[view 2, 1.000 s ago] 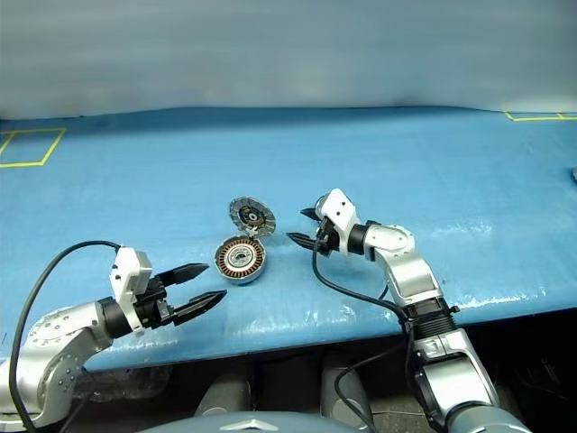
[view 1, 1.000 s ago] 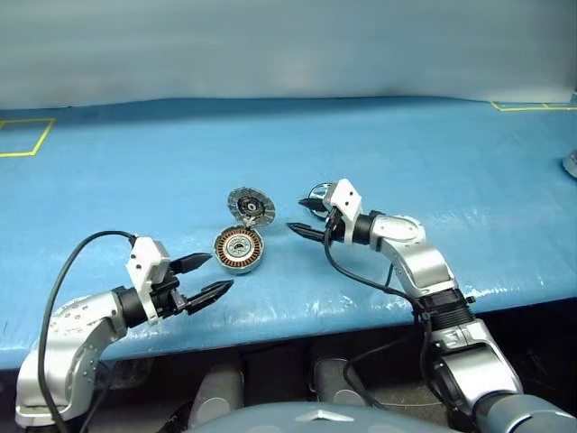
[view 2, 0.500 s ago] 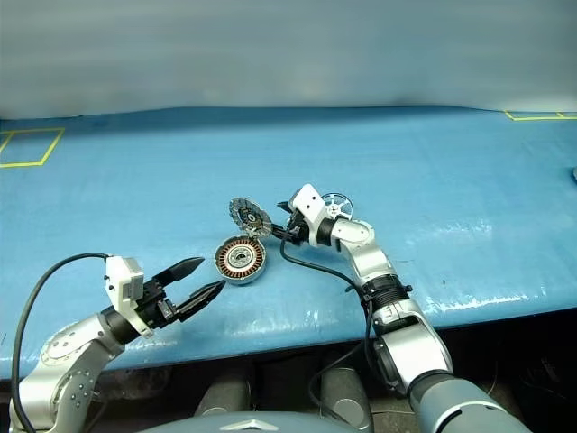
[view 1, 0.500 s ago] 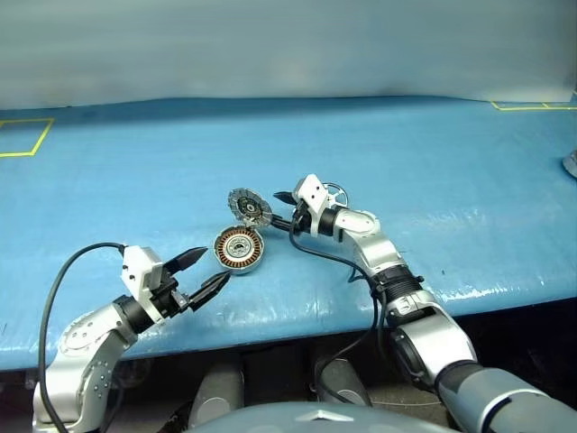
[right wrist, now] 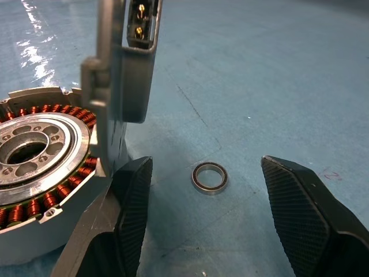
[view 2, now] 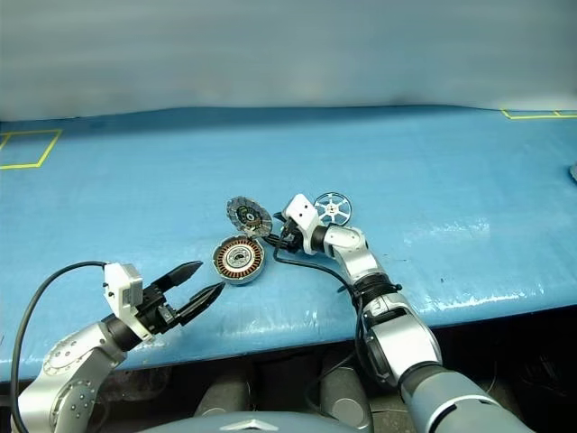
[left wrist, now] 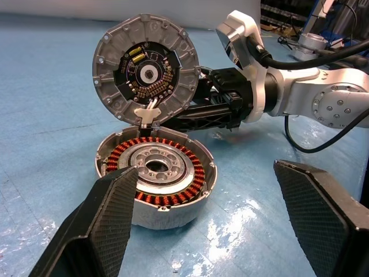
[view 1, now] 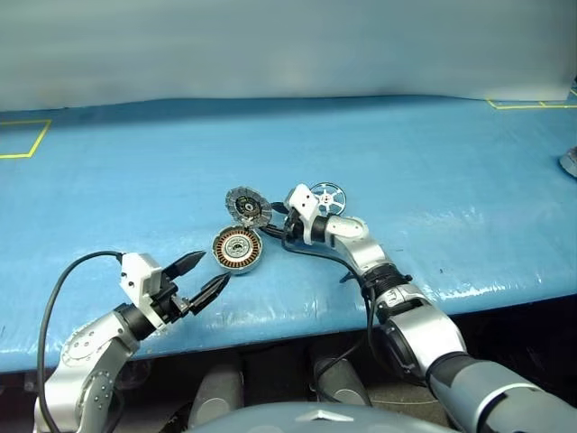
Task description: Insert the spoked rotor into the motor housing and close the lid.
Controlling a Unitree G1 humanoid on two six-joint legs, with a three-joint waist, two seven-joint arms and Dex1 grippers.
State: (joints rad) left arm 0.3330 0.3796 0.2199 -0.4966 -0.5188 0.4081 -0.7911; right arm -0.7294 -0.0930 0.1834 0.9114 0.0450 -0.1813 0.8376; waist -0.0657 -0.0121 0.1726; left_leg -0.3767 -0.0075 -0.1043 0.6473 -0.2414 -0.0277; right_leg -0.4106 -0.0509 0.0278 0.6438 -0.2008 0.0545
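Observation:
The motor housing (view 1: 238,249) lies open on the blue table, copper windings ringing its silver centre. Its lid (view 1: 249,206) stands upright on the hinge at the far side, inner face toward me. The spoked rotor (view 1: 326,196) lies flat on the table to the right of the lid, untouched. My right gripper (view 1: 274,226) is open and empty, low beside the lid's right edge, with one finger (right wrist: 130,202) close to the housing wall. My left gripper (view 1: 213,269) is open and empty, level, just short of the housing's near left side.
A small dark ring (right wrist: 209,178) lies on the table just beyond the right gripper's fingers. The table's front edge (view 1: 297,316) runs close behind both arms. Yellow tape marks (view 1: 25,135) sit at the far corners. A grey object (view 1: 570,162) is at the right edge.
My right gripper has swung left and down, from over the rotor to the lid's right edge, uncovering the rotor. The left gripper kept its place and turned slightly toward the housing.

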